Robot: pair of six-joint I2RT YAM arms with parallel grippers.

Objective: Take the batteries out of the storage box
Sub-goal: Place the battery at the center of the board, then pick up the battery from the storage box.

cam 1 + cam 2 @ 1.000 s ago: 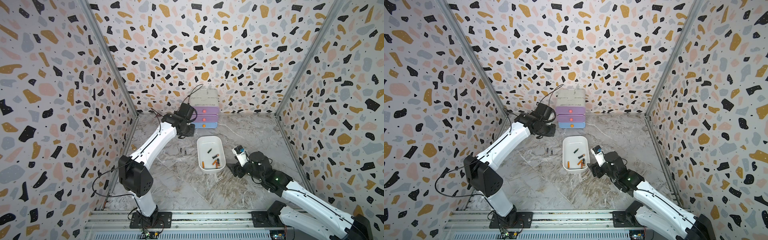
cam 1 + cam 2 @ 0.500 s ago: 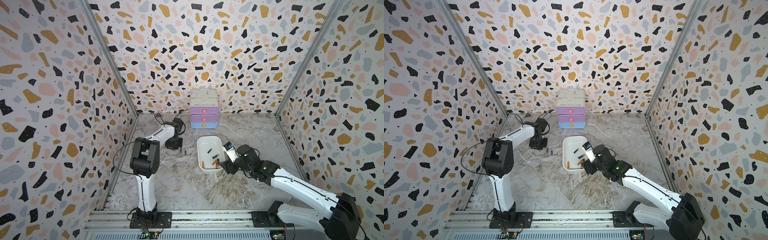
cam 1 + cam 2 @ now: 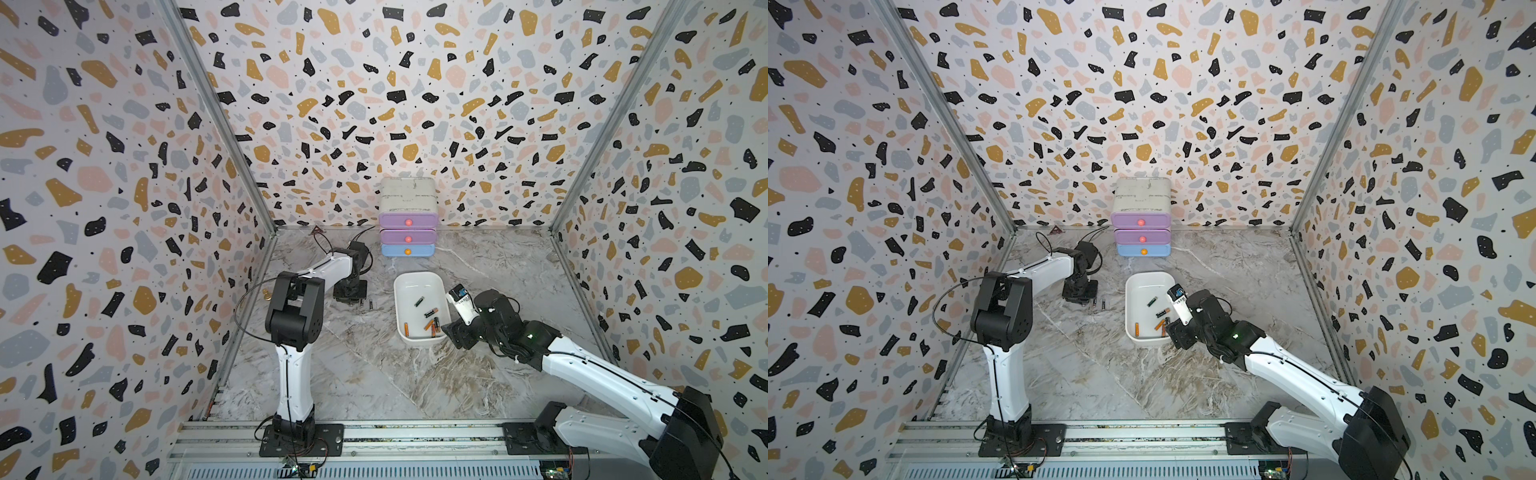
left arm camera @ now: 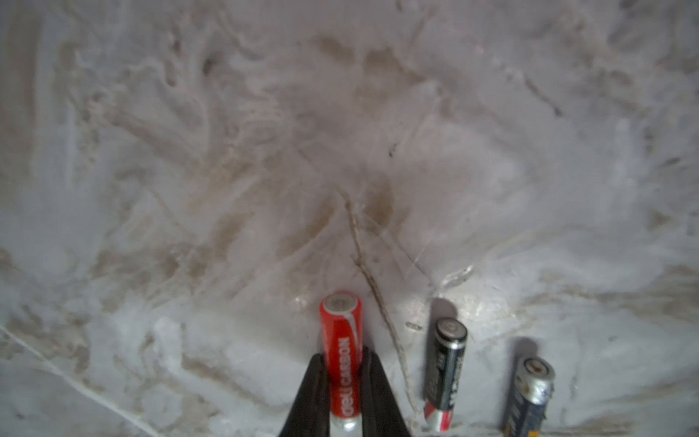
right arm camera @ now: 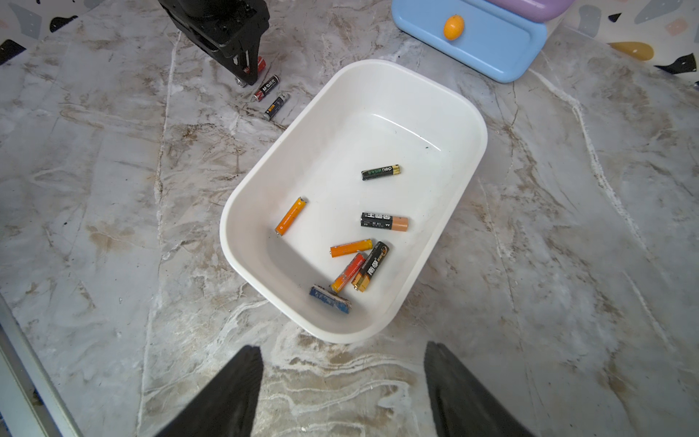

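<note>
Your L gripper (image 4: 342, 359) is sitting low on the marble table (image 3: 374, 374), left of the storage box (image 5: 378, 113). Its two black fingers (image 4: 310, 397) are pressing on the red batt. (image 4: 340, 325) from both sides, so it's pinching that one. The red batt. is lying flat on the table w/ one end poking out past the fingertips. A black batt. (image 4: 444, 363) w/ a red end and a dark batt. (image 4: 529, 397) w/ a silver end are lying just beside it, roughly parallel, not touching, btwn the gripper and the box. Your R gripper (image 5: 342, 346) is hovering w/ jaws spread wide and nothing btwn them, just off the box's near end. Seven batts are lying loose inside the box. A black-green batt. (image 5: 380, 172) and a black-copper batt. (image 5: 384, 221) are lying mid-box, and an orange batt. (image 5: 290, 216) is lying alone toward the L-arm side. Another orange batt. (image 5: 350, 248), an orange-red batt. (image 5: 348, 271), a black-gold batt. (image 5: 370, 266) and a blue batt. (image 5: 329, 299) are bunching together at the near end. The box is sitting in front of the drawer cabinet (image 3: 407, 208), apart from it.
</note>
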